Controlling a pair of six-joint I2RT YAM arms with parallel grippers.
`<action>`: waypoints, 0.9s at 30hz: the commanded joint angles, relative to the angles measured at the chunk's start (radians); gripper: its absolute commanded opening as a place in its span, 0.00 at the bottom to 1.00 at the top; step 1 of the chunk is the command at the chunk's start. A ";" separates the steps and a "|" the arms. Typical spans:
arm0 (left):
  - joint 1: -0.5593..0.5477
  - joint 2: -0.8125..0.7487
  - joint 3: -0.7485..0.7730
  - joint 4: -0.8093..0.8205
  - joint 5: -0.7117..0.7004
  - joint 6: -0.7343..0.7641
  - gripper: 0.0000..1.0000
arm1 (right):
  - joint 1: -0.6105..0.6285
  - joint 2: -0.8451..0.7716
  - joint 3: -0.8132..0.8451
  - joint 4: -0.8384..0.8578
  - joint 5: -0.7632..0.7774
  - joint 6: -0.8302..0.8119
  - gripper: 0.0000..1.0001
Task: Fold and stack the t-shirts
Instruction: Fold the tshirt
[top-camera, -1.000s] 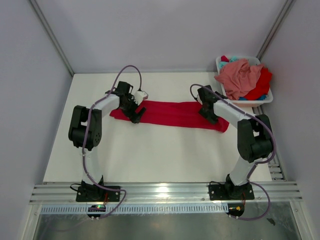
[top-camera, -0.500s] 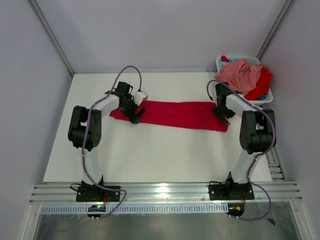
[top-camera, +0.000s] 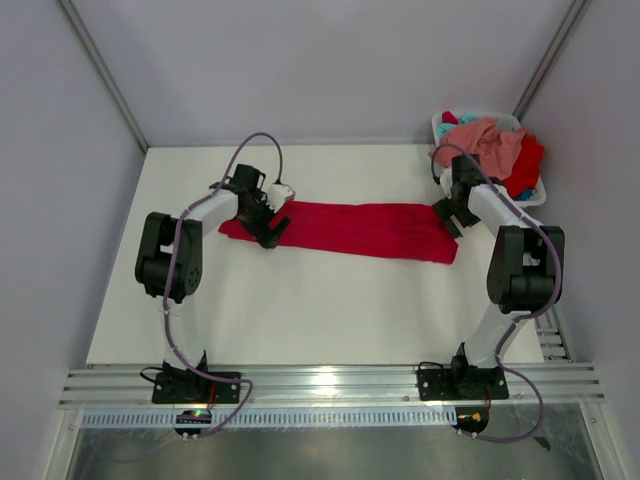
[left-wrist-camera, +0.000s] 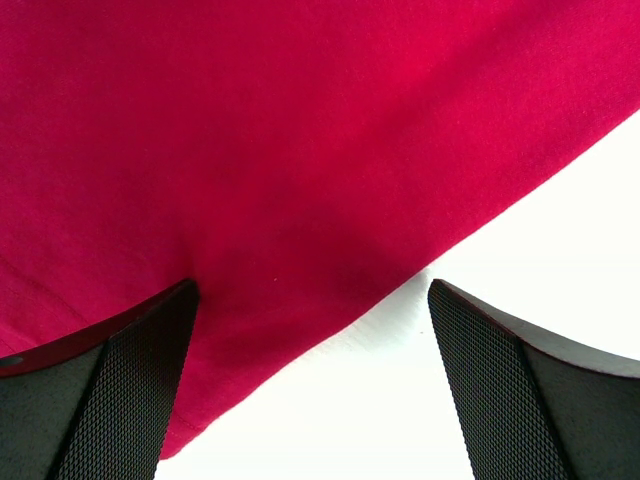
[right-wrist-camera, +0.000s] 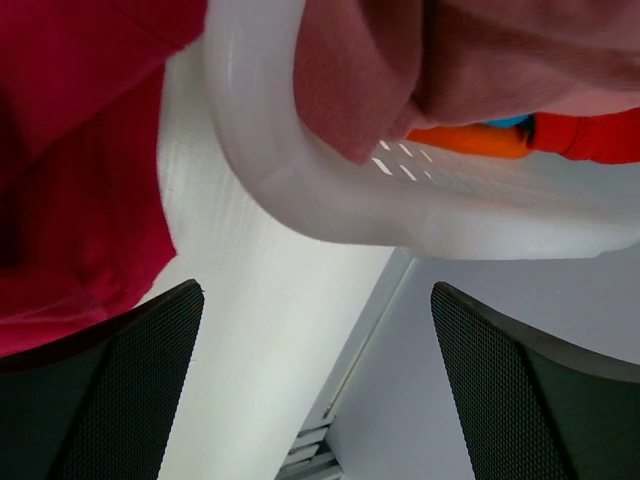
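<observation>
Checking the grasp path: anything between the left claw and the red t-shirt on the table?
Nothing visible. The left claw hangs open right over the red t-shirt, at its left end. Its wrist view shows only cloth and bare table ahead.

**A:** Red t-shirt (left-wrist-camera: 300, 150)?
**B:** I see matt, fine-knit cloth on a matt white table (left-wrist-camera: 540, 230).
**A:** Basket (right-wrist-camera: 300, 190)?
**B:** Glossy white plastic. The salmon t-shirt (right-wrist-camera: 480, 60) over its rim looks soft and matt.
**A:** Left gripper (left-wrist-camera: 311, 290) pads (left-wrist-camera: 110, 400)?
**B:** Black, finely cross-hatched. Rails (top-camera: 330, 385) along the table's near edge: ribbed bare metal, I'd say.
</observation>
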 joint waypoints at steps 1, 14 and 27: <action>0.009 -0.046 -0.023 -0.025 -0.008 0.005 0.99 | 0.006 -0.116 0.086 0.004 -0.159 0.065 0.99; 0.094 -0.018 -0.032 0.025 -0.008 -0.044 0.99 | 0.012 -0.171 0.202 -0.114 -0.512 0.154 0.99; 0.169 0.005 0.066 -0.034 -0.025 -0.123 0.99 | 0.092 -0.184 0.154 -0.122 -0.563 0.108 0.99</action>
